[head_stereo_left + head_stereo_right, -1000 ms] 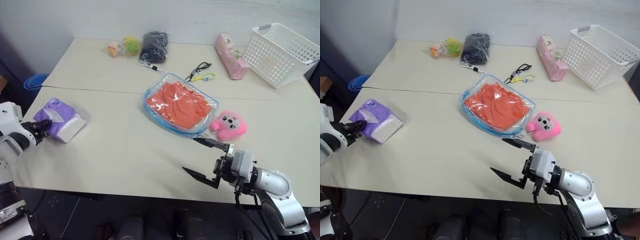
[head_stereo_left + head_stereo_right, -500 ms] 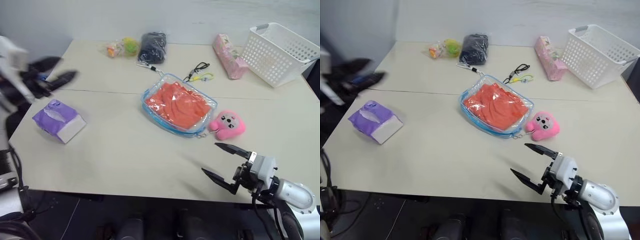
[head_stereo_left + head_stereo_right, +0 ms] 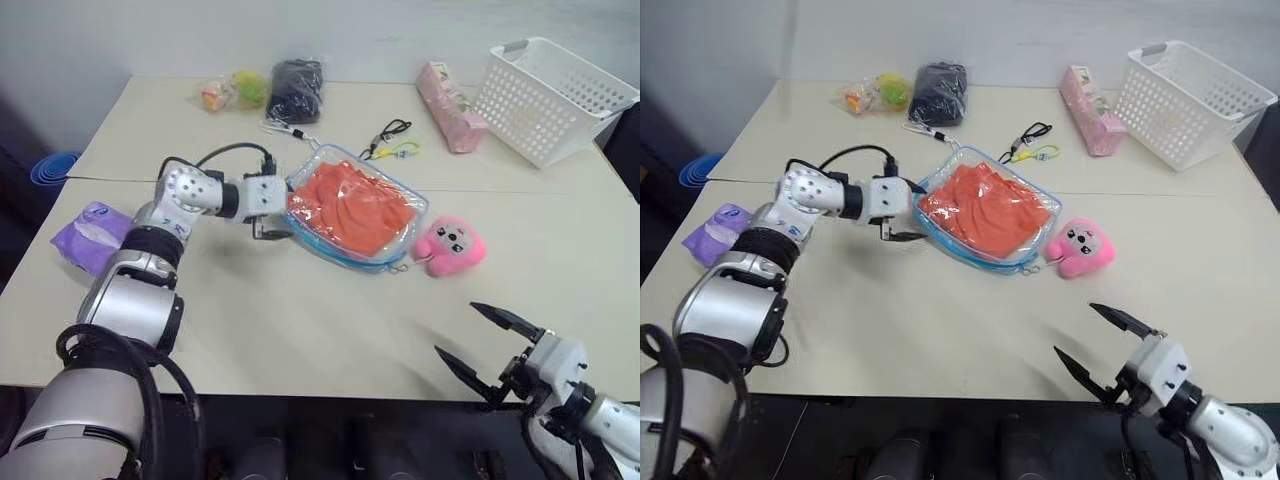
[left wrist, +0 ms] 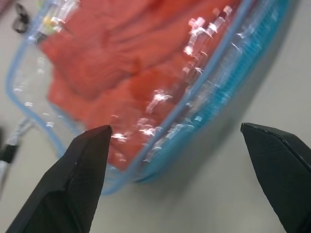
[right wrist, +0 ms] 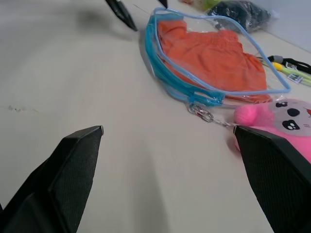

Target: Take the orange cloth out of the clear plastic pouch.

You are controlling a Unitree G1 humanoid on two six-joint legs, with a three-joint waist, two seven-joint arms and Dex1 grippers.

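Flanking the clear plastic pouch [image 4: 160,141] corner, left fingers [image 4: 82,174] apart; right fingers [image 3: 500,320] open away from it.

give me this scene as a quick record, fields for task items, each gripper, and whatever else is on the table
pouch: clear plastic pouch with light blue edging, flat mid-table
cloth: orange cloth inside the pouch
left gripper: left gripper at the pouch's left edge, fingers open, holding nothing
right gripper: right gripper open over the table's near edge, apart from the pouch
beside pouch: pink plush toy at its right
far side: white mesh basket, pink pack, black bag
left side: purple tissue pack
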